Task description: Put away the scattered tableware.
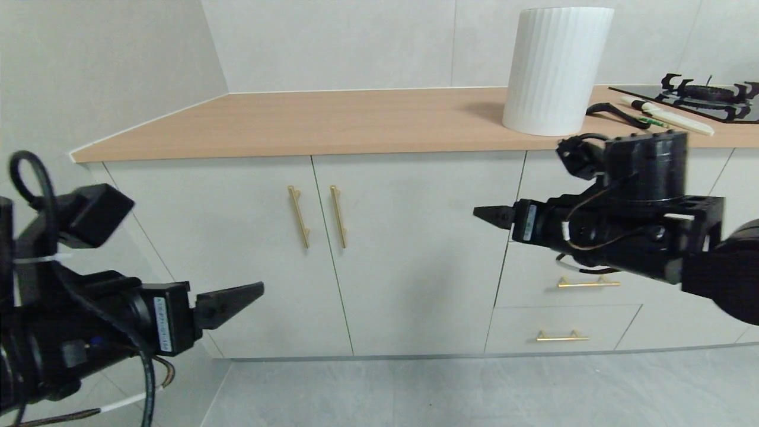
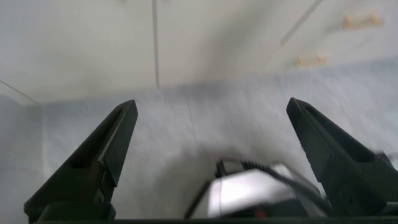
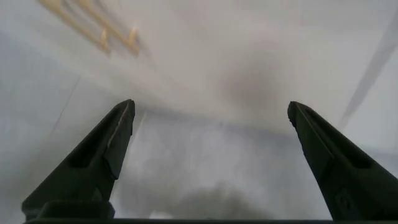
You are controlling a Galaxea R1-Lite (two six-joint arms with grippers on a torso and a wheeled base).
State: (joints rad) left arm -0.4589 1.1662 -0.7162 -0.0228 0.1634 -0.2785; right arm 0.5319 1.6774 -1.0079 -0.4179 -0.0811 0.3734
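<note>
On the wooden counter [image 1: 332, 121] stands a tall white ribbed container [image 1: 557, 68]. Just to its right lie scattered utensils: a black-handled one [image 1: 614, 112] and a long cream one [image 1: 673, 118] with a green-marked piece beside it. My left gripper [image 1: 249, 293] hangs low in front of the cabinets, well below the counter; the left wrist view shows it [image 2: 211, 106] open over grey floor, holding nothing. My right gripper [image 1: 483, 213] is at drawer height, below the container; it [image 3: 211, 104] is open and holds nothing.
A black gas hob [image 1: 705, 95] sits at the counter's far right. Below the counter are two cabinet doors with gold handles [image 1: 299, 216] and drawers with gold pulls [image 1: 589, 283]. A wall closes in on the left. Grey tiled floor [image 1: 474, 391] lies below.
</note>
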